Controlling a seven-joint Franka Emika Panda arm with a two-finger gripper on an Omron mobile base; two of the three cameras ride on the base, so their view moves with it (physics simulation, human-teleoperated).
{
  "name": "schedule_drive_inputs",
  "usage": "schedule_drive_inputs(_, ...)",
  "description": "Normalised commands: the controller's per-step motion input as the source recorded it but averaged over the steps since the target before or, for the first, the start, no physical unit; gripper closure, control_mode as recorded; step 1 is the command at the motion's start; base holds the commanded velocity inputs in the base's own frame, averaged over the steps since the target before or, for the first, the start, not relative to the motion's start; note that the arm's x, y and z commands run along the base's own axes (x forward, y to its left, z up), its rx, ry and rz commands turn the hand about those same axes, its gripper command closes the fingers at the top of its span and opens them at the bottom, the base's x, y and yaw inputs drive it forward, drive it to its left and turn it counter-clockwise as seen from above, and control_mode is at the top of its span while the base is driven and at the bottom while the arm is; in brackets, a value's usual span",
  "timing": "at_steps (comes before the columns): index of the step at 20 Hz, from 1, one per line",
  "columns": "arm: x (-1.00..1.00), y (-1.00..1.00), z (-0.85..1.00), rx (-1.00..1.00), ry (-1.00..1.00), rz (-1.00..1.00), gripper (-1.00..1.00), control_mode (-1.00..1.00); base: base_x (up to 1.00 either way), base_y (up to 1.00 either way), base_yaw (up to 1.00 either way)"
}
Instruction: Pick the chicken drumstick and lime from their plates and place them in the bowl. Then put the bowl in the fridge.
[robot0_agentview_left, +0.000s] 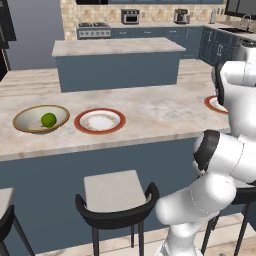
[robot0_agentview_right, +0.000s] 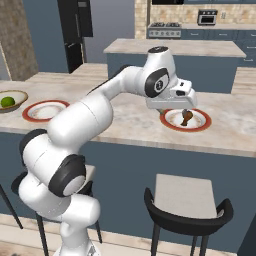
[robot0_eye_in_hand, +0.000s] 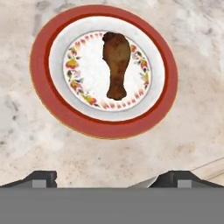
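The end effector (robot0_eye_in_hand: 112, 177) hangs with fingers spread apart above the drumstick (robot0_eye_in_hand: 116, 64), which lies mid-plate (robot0_eye_in_hand: 57, 111) in the upper frame, a utensil on the table (robot0_eye_in_hand: 192, 127) nearby. At far left, the lime (robot0_agentview_left: 48, 119) sits in the bowl (robot0_agentview_left: 25, 125) beside an empty plate (robot0_agentview_left: 82, 122).
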Motion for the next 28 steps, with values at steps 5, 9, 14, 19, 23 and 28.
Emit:
schedule_drive_inputs(5, 0.22, -0.23, -0.16, 0.00, 0.01, 0.00, -1.00, -1.00, 0.00, 0.00, 0.00)
schedule_drive_inputs(9, 0.25, -0.13, -0.12, 0.01, 0.00, 0.00, -1.00, -1.00, 0.00, 0.00, 0.00)
schedule_drive_inputs(14, 0.28, -0.12, -0.04, 0.01, 0.02, 0.00, -1.00, -1.00, 0.00, 0.00, 0.00)
schedule_drive_inputs(19, 0.16, -0.09, -0.20, 0.05, 0.04, 0.00, -1.00, -1.00, 0.00, 0.00, 0.00)
schedule_drive_inputs(23, 0.11, -0.11, -0.25, 0.08, 0.04, 0.00, -1.00, -1.00, 0.00, 0.00, 0.00)
schedule_drive_inputs(28, 0.08, -0.11, -0.17, 0.12, 0.00, 0.00, -1.00, -1.00, 0.00, 0.00, 0.00)
